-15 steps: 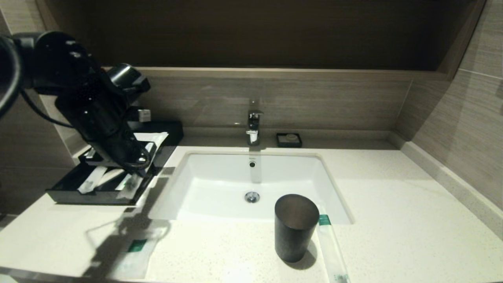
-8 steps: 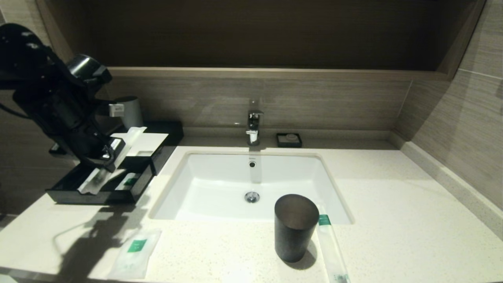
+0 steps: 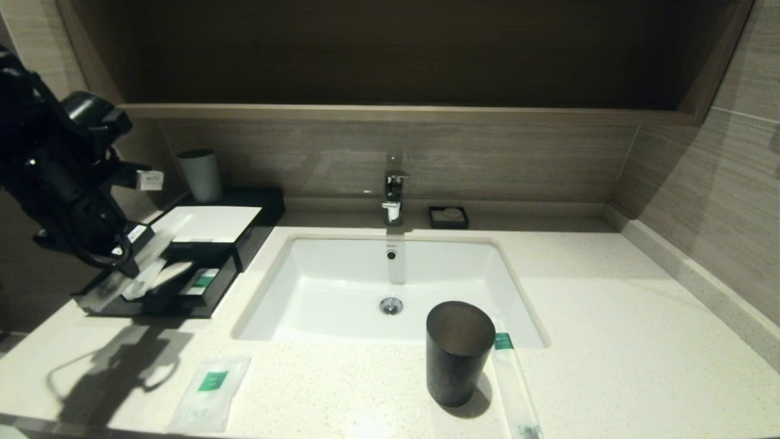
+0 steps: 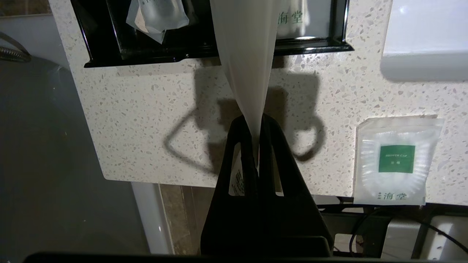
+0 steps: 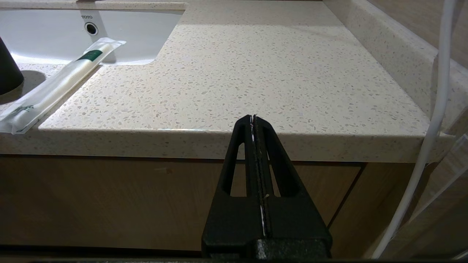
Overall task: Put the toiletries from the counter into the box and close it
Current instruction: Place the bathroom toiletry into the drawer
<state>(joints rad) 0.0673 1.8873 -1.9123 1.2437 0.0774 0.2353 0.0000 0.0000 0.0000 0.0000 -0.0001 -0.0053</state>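
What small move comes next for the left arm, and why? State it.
Probably ease the left gripper toward the drawer before releasing: it is shut on a sachet whose far end overlies the drawer, while its tips hang over the counter.

Dark cup (image 3: 459,352); faucet (image 3: 393,194); soap dish (image 3: 448,217)

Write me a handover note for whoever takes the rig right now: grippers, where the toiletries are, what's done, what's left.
Left gripper: shut on a long sachet, hanging over the counter in front of the box.
Right gripper: shut, empty, parked off the counter's front edge.
Done: two sachets lie in the open drawer.
Left: the held sachet; the flat rectangular sachet near the front edge; the long sachet beside the dark cup; then close the drawer.
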